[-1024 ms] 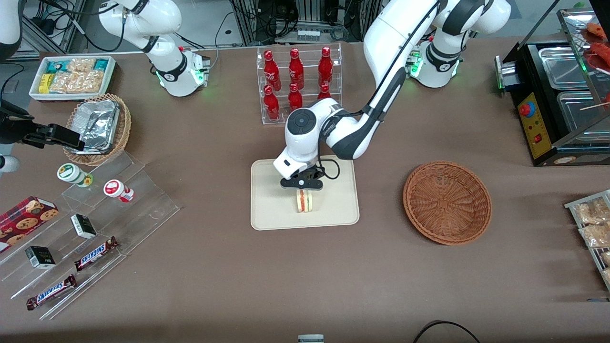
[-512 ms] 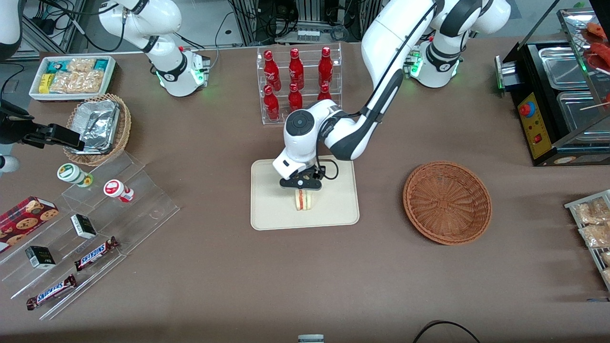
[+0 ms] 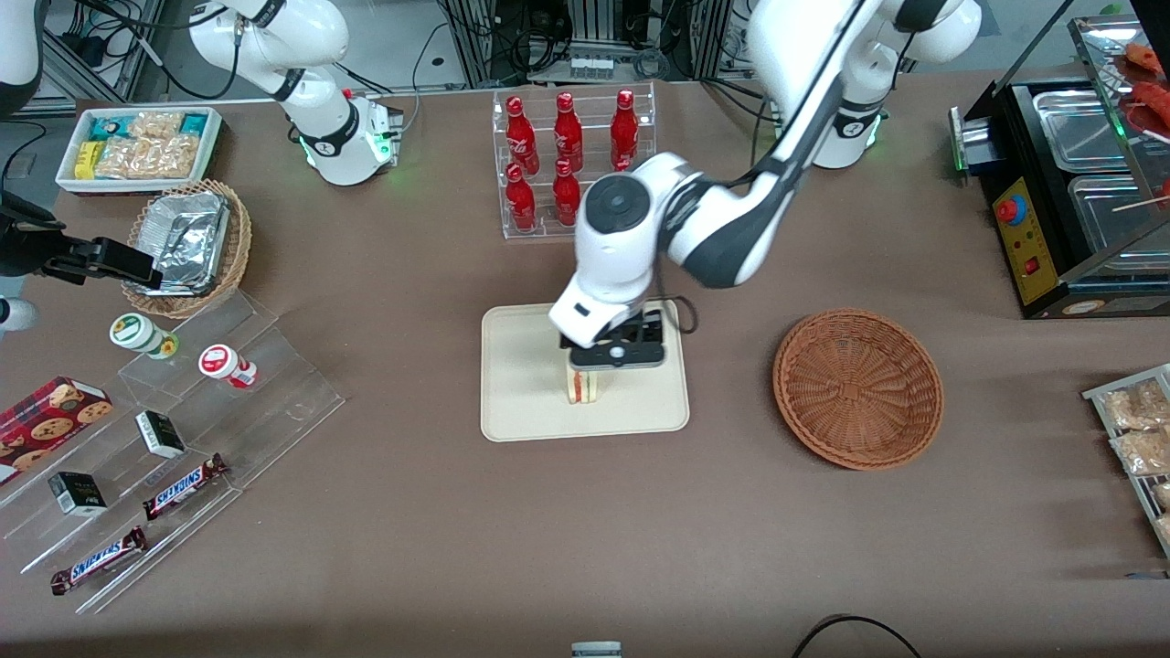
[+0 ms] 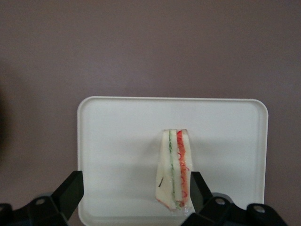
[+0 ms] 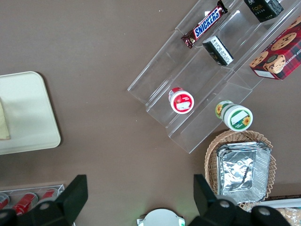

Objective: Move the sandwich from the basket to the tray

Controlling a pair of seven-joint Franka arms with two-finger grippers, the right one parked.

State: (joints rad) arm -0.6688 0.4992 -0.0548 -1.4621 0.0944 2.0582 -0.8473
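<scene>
You see the sandwich [image 3: 584, 387] standing on edge on the tray [image 3: 521, 384], red and green filling layers facing up toward the wrist camera [image 4: 175, 172]. It sits roughly mid-tray [image 4: 117, 141]. The gripper [image 3: 614, 355] hangs directly above it, raised clear; the jaws are spread wide and hold nothing, one finger [image 4: 70, 190] well apart from the sandwich, the other finger [image 4: 200, 188] just beside it in the wrist view. No contact visible between jaws and wrap. The basket [image 3: 857, 388] rests on the brown surface [image 3: 548, 548] beside the tray, toward the working arm's end, with nothing in it. The rack of red bottles [image 3: 567, 155] stands farther from the front camera than the tray.
</scene>
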